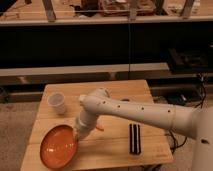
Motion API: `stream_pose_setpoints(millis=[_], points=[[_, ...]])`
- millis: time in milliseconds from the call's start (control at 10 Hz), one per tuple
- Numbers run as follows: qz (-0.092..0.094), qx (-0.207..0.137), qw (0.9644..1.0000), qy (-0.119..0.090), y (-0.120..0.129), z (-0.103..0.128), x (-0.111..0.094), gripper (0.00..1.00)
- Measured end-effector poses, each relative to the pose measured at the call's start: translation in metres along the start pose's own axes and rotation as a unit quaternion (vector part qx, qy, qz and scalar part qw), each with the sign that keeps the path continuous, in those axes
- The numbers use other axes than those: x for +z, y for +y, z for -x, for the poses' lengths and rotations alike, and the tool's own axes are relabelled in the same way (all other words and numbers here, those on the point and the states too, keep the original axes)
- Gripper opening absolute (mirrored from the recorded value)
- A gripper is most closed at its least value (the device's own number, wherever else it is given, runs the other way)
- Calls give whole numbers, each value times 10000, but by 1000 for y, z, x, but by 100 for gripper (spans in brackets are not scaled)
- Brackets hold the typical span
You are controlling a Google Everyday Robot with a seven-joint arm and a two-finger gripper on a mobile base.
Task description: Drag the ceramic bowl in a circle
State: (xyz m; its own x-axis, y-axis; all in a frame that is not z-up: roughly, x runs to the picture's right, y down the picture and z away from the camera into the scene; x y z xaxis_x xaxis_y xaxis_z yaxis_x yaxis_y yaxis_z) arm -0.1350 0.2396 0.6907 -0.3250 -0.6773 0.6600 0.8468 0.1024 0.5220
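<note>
Single camera view, looking down at the wooden counter. Ceramic bowl: orange-red, glossy, held up over the front-left corner of the counter, with its near rim close to the front edge; cannot tell whether any of it overhangs. It may be slightly tipped, not sure. Hand: raised over the counter at the bowl's right rim, gripping it; the white arm reaches in from the right and bends down to that spot. Hand state: clenched on the rim. White cup: upright near the back-left of the counter, apart from the bowl. Black bar-shaped object: lying flat to the right, well clear of the bowl. Judgement: the bowl is being carried above the counter, at the left-front part of its loop. The next move calls for steering the bowl away from the front edge and curving round toward the middle of the counter, with contact held at the rim and the path passing short of the cup. Risks: bowl slipping off the corner; rim contact lost on the glossy surface.
</note>
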Motion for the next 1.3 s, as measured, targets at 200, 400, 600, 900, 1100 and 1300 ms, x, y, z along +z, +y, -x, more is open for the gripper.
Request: stream_pose_setpoints(millis=[200, 400, 600, 900, 1100, 1300], points=[[50, -164, 9998, -113, 9, 24, 2, 0], [117, -102, 9997, -186, 34, 40, 3, 0], [161, 325, 9992, -185, 69, 45, 1, 0], [269, 1126, 9931, -167, 113, 28, 12, 0], [156, 1292, 9915, -85, 113, 17, 11, 0], [117, 1261, 9920, 17, 87, -1, 4, 0]])
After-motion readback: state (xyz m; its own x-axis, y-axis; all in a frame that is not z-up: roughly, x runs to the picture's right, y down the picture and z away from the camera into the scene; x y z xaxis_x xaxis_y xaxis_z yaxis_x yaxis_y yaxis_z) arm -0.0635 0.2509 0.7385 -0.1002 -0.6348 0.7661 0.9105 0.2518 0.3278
